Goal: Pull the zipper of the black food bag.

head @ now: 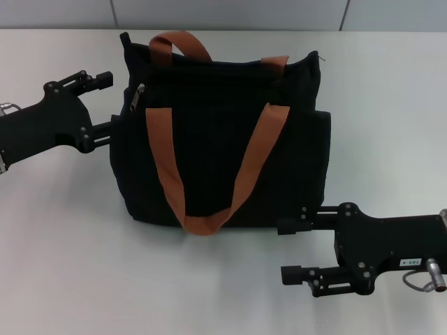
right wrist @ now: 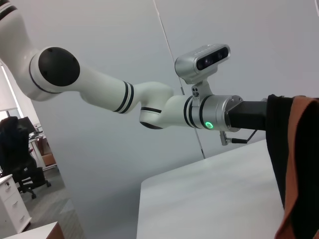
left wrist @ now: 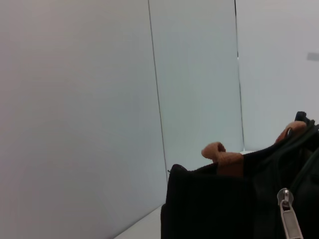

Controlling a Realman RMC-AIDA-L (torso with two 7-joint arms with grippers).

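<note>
The black food bag [head: 223, 132] stands on the white table with two rust-brown strap handles [head: 164, 150]. A small silver zipper pull [head: 140, 91] hangs near the bag's upper left corner and shows close up in the left wrist view [left wrist: 289, 219], next to the bag's fabric [left wrist: 209, 204]. My left gripper [head: 114, 101] is open at the bag's left side, one finger by the top corner and the other against the side. My right gripper [head: 281, 251] is open and empty at the bag's lower right corner, its nearer finger at the bag's base.
The white table [head: 70, 265] spreads around the bag, with a grey wall [head: 230, 14] behind. The right wrist view shows my left arm [right wrist: 164, 107] and the bag's edge [right wrist: 279, 149] with a brown strap [right wrist: 304, 164].
</note>
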